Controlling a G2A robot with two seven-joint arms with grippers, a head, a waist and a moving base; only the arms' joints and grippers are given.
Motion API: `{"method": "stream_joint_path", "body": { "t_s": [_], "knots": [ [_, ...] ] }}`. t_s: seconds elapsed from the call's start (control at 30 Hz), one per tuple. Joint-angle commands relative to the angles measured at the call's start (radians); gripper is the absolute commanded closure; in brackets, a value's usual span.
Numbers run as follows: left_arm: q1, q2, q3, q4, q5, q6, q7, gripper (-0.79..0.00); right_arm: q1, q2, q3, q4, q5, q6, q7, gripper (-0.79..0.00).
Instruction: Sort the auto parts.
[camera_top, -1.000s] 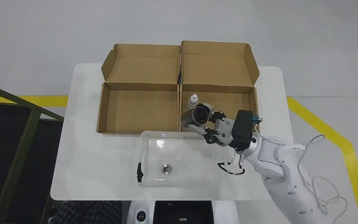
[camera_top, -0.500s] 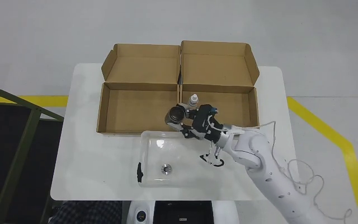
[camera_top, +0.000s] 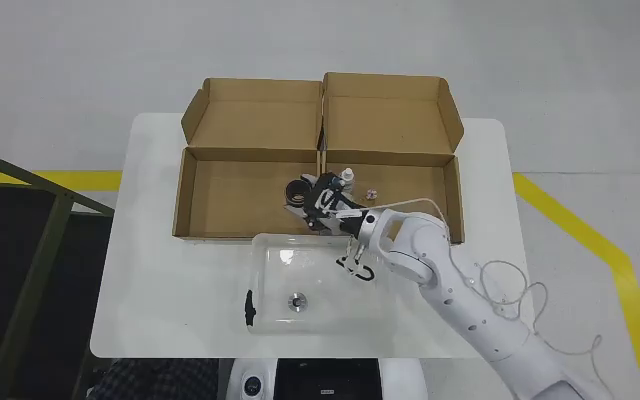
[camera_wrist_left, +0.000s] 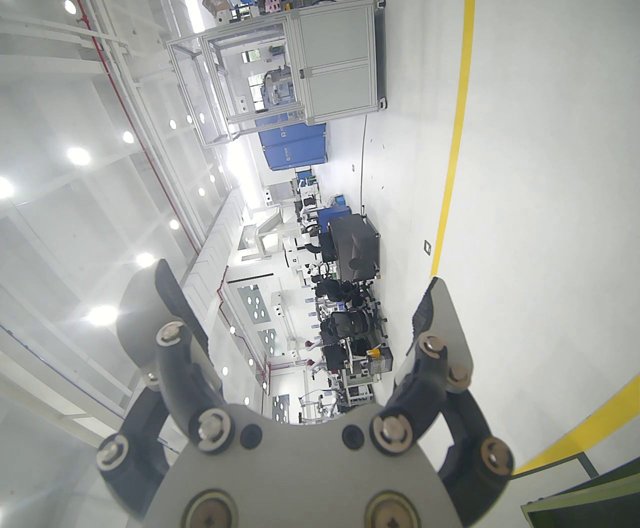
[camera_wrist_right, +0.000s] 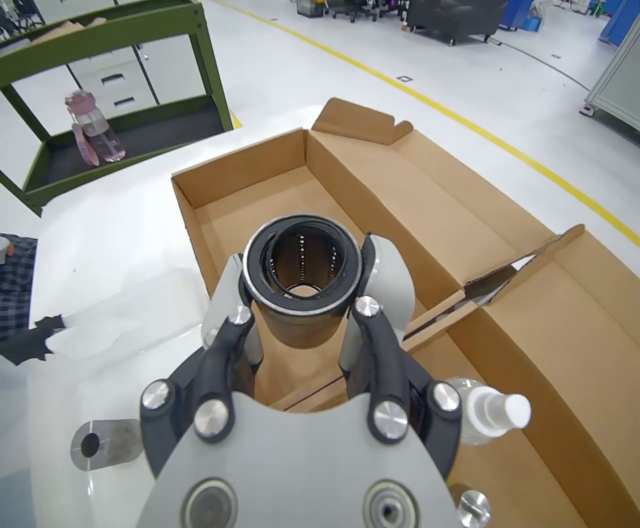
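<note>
My right gripper (camera_wrist_right: 306, 262) is shut on a dark metal cylinder bearing (camera_wrist_right: 300, 325), held open end up. In the top view the right gripper (camera_top: 312, 197) holds the bearing (camera_top: 297, 190) over the right end of the left cardboard box (camera_top: 182, 195). The right cardboard box (camera_top: 455, 195) holds a small spray bottle (camera_top: 347, 178) and a small metal part (camera_top: 371, 192). A clear plastic tray (camera_top: 265, 250) in front of the boxes holds a small round metal part (camera_top: 297, 299) and a black part (camera_top: 248, 308). My left gripper (camera_wrist_left: 300, 280) is open, holds nothing and points out into the room.
Both boxes have their lids folded back, the left lid (camera_top: 260, 115) and the right lid (camera_top: 385, 110). A green shelf cart (camera_wrist_right: 100, 75) stands beside the table's left side. The spray bottle (camera_wrist_right: 487, 410) sits close beside my right gripper.
My right arm has carried the bearing leftward, from over the right box across the divider to over the left box's right end.
</note>
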Motion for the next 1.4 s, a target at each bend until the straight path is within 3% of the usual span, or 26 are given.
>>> {"method": "stream_joint_path", "body": {
  "t_s": [0.0,0.5,1.17,1.37],
  "knots": [
    [0.000,0.000,0.000,0.000,0.000,0.000,0.000,-0.785,0.011,-0.006,-0.014,0.012,-0.008,0.010,0.026,0.000],
    [0.000,0.000,0.000,0.000,0.000,0.000,0.000,-0.785,0.083,-0.046,-0.079,0.089,0.000,0.017,0.183,-0.003],
    [0.000,0.000,0.000,0.000,0.000,0.000,0.000,-0.785,0.119,-0.081,-0.103,0.158,0.037,-0.020,0.261,-0.262],
    [0.000,0.000,0.000,0.000,0.000,0.000,0.000,-0.785,0.116,-0.085,-0.098,0.158,0.032,-0.027,0.268,-0.299]
  ]
}}
